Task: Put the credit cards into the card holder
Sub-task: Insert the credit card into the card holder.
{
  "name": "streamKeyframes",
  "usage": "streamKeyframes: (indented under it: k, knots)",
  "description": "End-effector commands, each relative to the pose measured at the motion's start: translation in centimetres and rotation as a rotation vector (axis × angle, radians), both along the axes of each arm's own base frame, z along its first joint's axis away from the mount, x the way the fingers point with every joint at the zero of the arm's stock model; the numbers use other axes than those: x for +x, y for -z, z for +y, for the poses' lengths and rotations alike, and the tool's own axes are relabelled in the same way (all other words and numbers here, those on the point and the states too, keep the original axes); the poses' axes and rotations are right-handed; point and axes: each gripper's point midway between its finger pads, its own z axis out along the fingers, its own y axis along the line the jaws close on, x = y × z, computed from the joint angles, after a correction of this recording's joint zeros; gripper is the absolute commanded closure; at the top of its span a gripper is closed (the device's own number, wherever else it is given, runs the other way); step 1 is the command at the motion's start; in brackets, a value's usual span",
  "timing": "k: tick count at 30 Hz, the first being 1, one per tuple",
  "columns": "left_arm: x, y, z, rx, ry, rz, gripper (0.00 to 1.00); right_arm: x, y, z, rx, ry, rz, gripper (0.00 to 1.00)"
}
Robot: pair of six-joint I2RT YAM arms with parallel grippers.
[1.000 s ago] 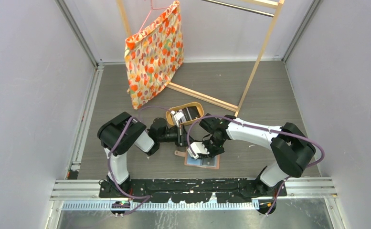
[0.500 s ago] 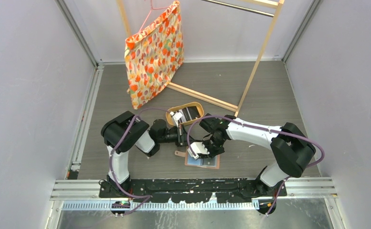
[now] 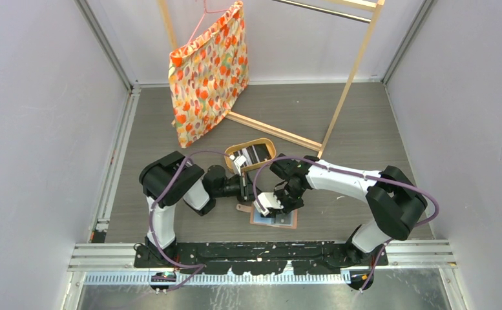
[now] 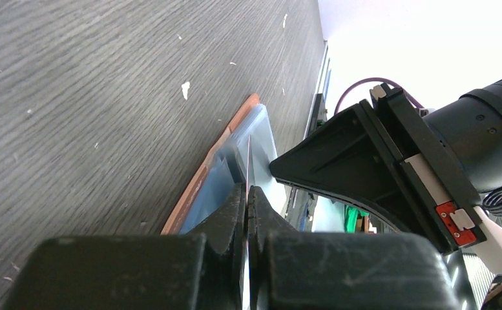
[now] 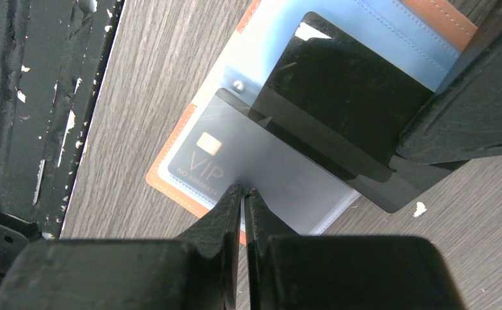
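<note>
The card holder (image 3: 282, 220) lies open on the table, salmon rim and light-blue pockets up (image 4: 204, 184). One clear pocket holds a grey VIP card (image 5: 217, 154). My left gripper (image 3: 243, 188) is shut on a black credit card (image 5: 345, 97), seen edge-on (image 4: 249, 161) in its own wrist view. The card's lower edge reaches the wallet's pockets. My right gripper (image 5: 242, 191) (image 3: 269, 205) is closed on the clear pocket sheet at the wallet's right part, just right of the left gripper. More credit cards (image 3: 253, 154) lie in the oval wooden tray (image 3: 265, 143).
A floral bag (image 3: 208, 71) hangs from a wooden rack whose base bar (image 3: 280, 133) runs behind the tray. Grey walls close in both sides. The black base rail (image 3: 261, 250) runs along the near edge.
The left arm has shifted slightly to the right with the black card. The right arm and the wallet have stayed put.
</note>
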Motion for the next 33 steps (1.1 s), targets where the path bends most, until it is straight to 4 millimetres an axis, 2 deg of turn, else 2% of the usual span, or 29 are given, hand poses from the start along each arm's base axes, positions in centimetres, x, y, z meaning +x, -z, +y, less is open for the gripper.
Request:
streamKeyframes:
  k: [1,33]
  knots:
    - [-0.1,0.0,-0.1,-0.014,-0.016,-0.029,0.99,0.2,0.3,-1.0,-0.045,-0.010,-0.022,0.89]
    - [-1.6,0.9,-0.1,0.000,-0.071,0.042,1.00,0.2,0.2,-1.0,-0.044,-0.008,-0.020,0.89]
